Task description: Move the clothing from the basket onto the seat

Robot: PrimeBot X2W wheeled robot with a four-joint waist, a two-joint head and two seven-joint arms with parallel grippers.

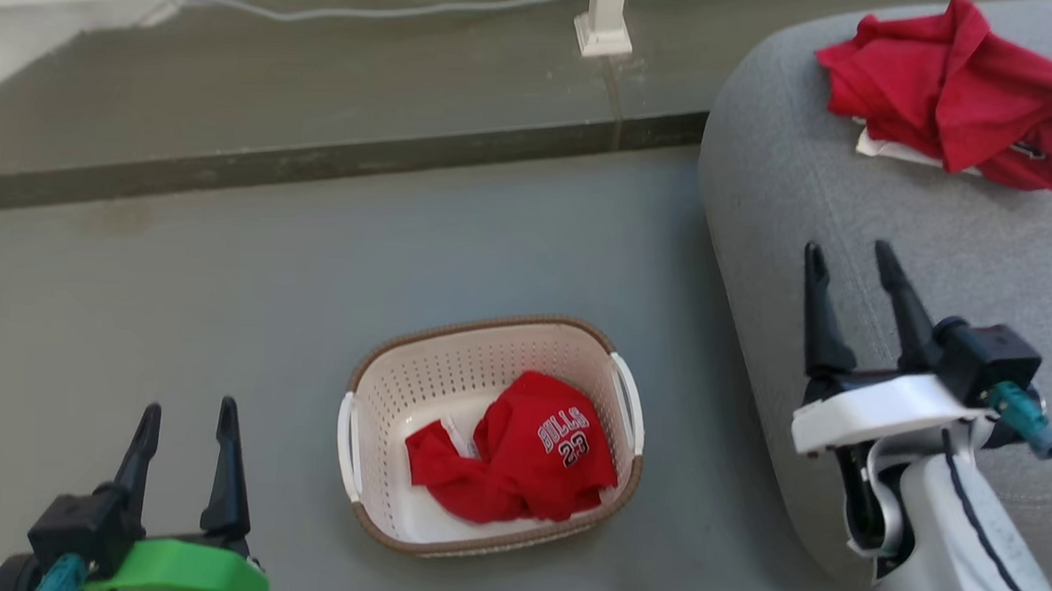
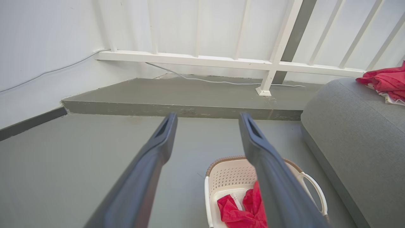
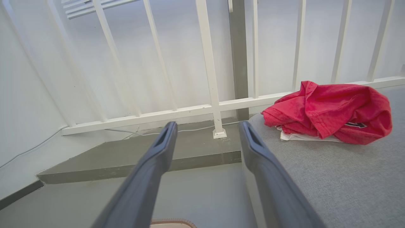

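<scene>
Nearest, the left tool (image 1: 190,410) hangs well above the floor (image 1: 223,318), fingers spread and holding nothing. The right tool (image 1: 848,252) is likewise spread and empty, above the near edge of the seat (image 1: 850,194). A red garment (image 1: 952,92) lies crumpled at the seat's far end. A second red garment (image 1: 528,455), lettered BULLS 23, sits bunched in the basket (image 1: 489,322) on the floor between the tools. It looks light and limp, and likely to trail when lifted. The raised hump by the lettering seems the best place to pinch. A deep bite gathering several folds should hold, and the basket looks light enough to drag along.
</scene>
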